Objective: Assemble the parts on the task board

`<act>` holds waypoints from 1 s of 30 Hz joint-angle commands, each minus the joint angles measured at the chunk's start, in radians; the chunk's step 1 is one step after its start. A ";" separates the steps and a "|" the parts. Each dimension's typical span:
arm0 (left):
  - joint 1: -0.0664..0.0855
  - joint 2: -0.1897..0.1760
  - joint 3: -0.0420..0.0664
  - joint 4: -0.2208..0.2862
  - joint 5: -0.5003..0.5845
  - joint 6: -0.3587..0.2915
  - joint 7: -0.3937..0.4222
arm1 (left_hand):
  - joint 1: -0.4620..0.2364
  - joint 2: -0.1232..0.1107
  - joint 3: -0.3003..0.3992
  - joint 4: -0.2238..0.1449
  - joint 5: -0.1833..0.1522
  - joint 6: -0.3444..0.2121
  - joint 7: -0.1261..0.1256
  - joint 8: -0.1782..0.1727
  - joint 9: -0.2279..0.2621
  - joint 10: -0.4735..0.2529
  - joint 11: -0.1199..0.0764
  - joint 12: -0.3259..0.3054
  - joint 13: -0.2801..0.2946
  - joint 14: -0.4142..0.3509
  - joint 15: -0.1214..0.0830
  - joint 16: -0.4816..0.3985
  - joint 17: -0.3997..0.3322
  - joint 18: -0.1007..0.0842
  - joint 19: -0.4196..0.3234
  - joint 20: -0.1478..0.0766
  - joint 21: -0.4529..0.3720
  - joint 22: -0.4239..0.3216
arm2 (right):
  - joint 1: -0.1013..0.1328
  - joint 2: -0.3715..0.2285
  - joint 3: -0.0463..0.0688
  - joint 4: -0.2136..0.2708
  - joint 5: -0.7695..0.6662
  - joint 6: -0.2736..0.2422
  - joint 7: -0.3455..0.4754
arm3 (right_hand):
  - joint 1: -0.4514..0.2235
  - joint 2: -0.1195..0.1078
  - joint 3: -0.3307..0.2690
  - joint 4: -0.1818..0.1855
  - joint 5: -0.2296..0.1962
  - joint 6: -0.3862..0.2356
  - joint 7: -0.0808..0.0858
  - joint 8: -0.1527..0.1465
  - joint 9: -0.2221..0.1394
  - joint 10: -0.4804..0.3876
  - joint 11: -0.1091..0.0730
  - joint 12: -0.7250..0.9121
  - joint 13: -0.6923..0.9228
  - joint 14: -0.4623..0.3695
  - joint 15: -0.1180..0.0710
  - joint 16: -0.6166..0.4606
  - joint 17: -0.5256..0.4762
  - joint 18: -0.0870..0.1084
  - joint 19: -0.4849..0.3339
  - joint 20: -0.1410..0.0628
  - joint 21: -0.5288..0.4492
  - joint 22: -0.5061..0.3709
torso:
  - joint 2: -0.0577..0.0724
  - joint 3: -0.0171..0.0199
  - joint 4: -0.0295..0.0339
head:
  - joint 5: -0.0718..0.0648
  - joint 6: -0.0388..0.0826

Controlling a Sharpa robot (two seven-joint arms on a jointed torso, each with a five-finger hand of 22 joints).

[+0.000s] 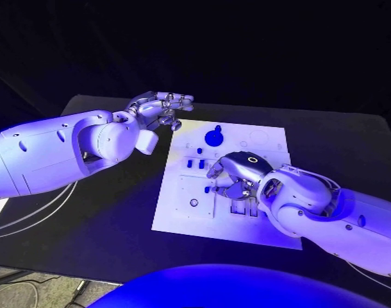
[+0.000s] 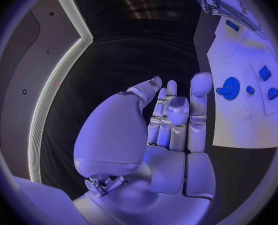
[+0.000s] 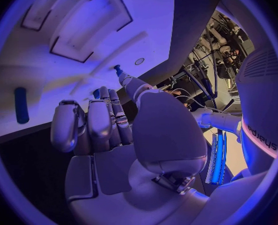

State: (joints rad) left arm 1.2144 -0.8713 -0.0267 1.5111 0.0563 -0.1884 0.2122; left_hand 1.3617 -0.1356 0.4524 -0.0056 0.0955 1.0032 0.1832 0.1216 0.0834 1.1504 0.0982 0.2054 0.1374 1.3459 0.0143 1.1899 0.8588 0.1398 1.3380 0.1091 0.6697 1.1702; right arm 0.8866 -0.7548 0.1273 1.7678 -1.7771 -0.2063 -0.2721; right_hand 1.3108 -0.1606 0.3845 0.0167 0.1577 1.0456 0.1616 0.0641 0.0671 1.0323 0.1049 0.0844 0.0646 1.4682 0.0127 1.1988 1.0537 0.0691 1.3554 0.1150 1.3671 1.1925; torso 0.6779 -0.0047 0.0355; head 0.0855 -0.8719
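Hovering over the middle of the white task board [image 1: 251, 144], right hand [image 1: 237, 174] with fingers curled downward and drawn close together, fingertips [image 1: 222, 188] well above the board's surface by a small blue part [image 1: 207, 189]. Cannot tell from the head view whether anything sits between those fingers. Seen from the right wrist, same hand [image 3: 117, 130] with fingers folded side by side and thumb reaching forward, a small dark blue tip [image 3: 117, 69] showing at the thumb's end; whether pinched or merely lying behind cannot be told. Beyond it, the board's rectangular recesses [image 3: 89, 32] and a blue peg-like part [image 3: 21, 105] lying near the board's edge. Right forearm slanting in from the near right corner of the black table [image 1: 112, 212], wrist bent down over the board.

Raised off the table past the board's far left corner, left hand [image 1: 161, 108] holding nothing, fingers loosely bent and slightly apart, touching no part. From the left wrist, that hand [image 2: 170, 120] with fingers upright, close together, palm bare. Left arm coming in level from the left side.

Resting on the far half of the board, a round blue gear [image 1: 214, 136], with small blue pegs [image 1: 195, 163] just nearer.
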 commanded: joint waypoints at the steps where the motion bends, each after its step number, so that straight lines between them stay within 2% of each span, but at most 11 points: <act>1: 0.001 0.000 0.001 0.000 -0.003 0.020 0.001 | 0.000 0.006 -0.007 -0.002 0.003 -0.007 -0.003 0.006 -0.001 -0.005 0.001 0.003 0.001 -0.009 -0.001 -0.002 -0.001 0.013 -0.007 0.002 -0.007 -0.001 | 0.001 -0.034 0.016 0.025 0.023 -0.030 -0.028 | 0.009 0.006 -0.008 0.001 0.013 0.003 -0.001 0.001 0.001 0.013 0.001 0.008 0.002 0.017 0.004 0.000 -0.001 0.016 0.000 0.006 -0.003 0.002 | -0.002 -0.0016 -0.0034 | -0.009 0.008; 4: 0.001 0.000 0.001 0.000 -0.003 0.022 0.001 | 0.000 0.006 -0.007 -0.002 0.003 -0.007 -0.003 0.006 -0.001 -0.005 0.001 0.003 0.001 -0.009 -0.001 -0.002 -0.001 0.013 -0.007 0.002 -0.007 -0.001 | 0.012 -0.082 0.035 0.043 0.040 -0.018 -0.045 | 0.010 0.005 -0.014 0.001 0.018 0.005 -0.005 0.001 0.002 0.021 -0.002 0.014 0.002 0.017 0.003 0.001 -0.001 0.015 0.002 0.006 -0.001 0.004 | -0.004 -0.0020 -0.0065 | -0.017 0.013; 9: 0.001 0.001 0.001 -0.001 -0.003 0.023 0.001 | 0.000 0.006 -0.007 -0.002 0.003 -0.007 -0.003 0.006 -0.001 -0.005 0.001 0.003 0.001 -0.009 -0.001 -0.002 -0.001 0.013 -0.007 0.002 -0.007 -0.001 | 0.029 -0.134 0.048 0.038 0.041 -0.007 -0.062 | 0.018 -0.010 -0.045 0.000 0.015 -0.017 -0.019 -0.003 -0.001 0.008 -0.005 0.013 -0.001 0.017 0.001 0.003 -0.001 0.015 0.003 0.003 0.000 0.007 | -0.006 -0.0020 -0.0106 | -0.025 0.022; 14: 0.001 0.002 0.001 -0.001 -0.003 0.024 0.002 | 0.000 0.006 -0.007 -0.002 0.003 -0.007 -0.003 0.006 -0.001 -0.005 0.001 0.003 0.001 -0.009 -0.001 -0.002 -0.001 0.013 -0.007 0.002 -0.007 -0.001 | 0.034 -0.155 0.051 0.017 0.030 0.014 -0.068 | 0.040 -0.012 -0.092 0.001 0.006 -0.030 -0.031 -0.001 0.000 -0.025 0.003 0.007 -0.001 0.016 0.006 0.003 -0.006 0.015 0.002 0.006 -0.002 0.004 | -0.006 -0.0007 -0.0107 | -0.032 0.026; 19: 0.001 0.003 0.001 -0.002 -0.003 0.025 0.002 | 0.000 0.006 -0.007 -0.002 0.003 -0.007 -0.003 0.006 -0.001 -0.005 0.001 0.003 0.001 -0.009 -0.001 -0.002 -0.001 0.013 -0.007 0.002 -0.007 -0.001 | 0.034 -0.151 0.052 -0.004 0.028 0.025 -0.067 | 0.046 -0.009 -0.103 0.004 0.006 -0.030 -0.033 -0.001 0.000 -0.029 0.004 0.008 -0.001 0.016 0.006 0.003 -0.007 0.015 0.002 0.007 -0.003 0.003 | -0.005 -0.0017 -0.0081 | -0.037 0.028; 24: 0.001 0.003 0.000 -0.002 -0.003 0.032 0.003 | 0.001 0.007 -0.008 -0.002 0.003 -0.008 -0.003 0.006 -0.001 -0.006 0.001 0.005 0.002 -0.009 -0.001 -0.002 -0.001 0.013 -0.007 0.002 -0.007 -0.001 | 0.031 -0.137 0.052 -0.029 0.028 0.036 -0.062 | 0.056 0.003 -0.108 0.006 0.009 -0.027 -0.034 0.000 0.001 -0.028 0.004 0.013 0.000 0.016 0.007 0.004 -0.007 0.015 0.001 0.008 -0.003 0.003 | -0.005 -0.0025 -0.0053 | -0.038 0.025; 30: 0.000 0.002 0.000 -0.002 -0.003 0.034 0.004 | 0.001 0.007 -0.009 -0.002 0.003 -0.008 -0.003 0.006 -0.001 -0.006 0.001 0.005 0.002 -0.009 -0.001 -0.002 -0.002 0.013 -0.007 0.002 -0.007 -0.001 | 0.028 -0.125 0.052 -0.046 0.022 0.065 -0.070 | 0.077 0.028 -0.097 0.004 0.005 -0.011 -0.031 0.003 0.003 0.005 -0.004 0.036 0.002 0.016 0.001 0.006 -0.008 0.015 0.002 0.004 -0.002 0.004 | -0.004 -0.0025 -0.0075 | -0.035 0.026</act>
State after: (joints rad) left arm 1.2142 -0.8706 -0.0269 1.5076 0.0556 -0.1772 0.2101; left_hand 1.3617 -0.1356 0.4496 -0.0084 0.0955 0.9998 0.1797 0.1216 0.0835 1.1505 0.0982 0.2054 0.1382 1.3459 0.0143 1.1899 0.8576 0.1398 1.3380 0.1092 0.6658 1.1705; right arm 0.9162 -0.8812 0.1788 1.7247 -1.7423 -0.1817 -0.3297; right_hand 1.3788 -0.1352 0.2818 0.0231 0.1661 1.0302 0.1309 0.0642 0.0686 1.0327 0.1009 0.1154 0.0656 1.4683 0.0126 1.1988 1.0462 0.0691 1.3554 0.1149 1.3671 1.1958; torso 0.6728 -0.0071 0.0287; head 0.0483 -0.8450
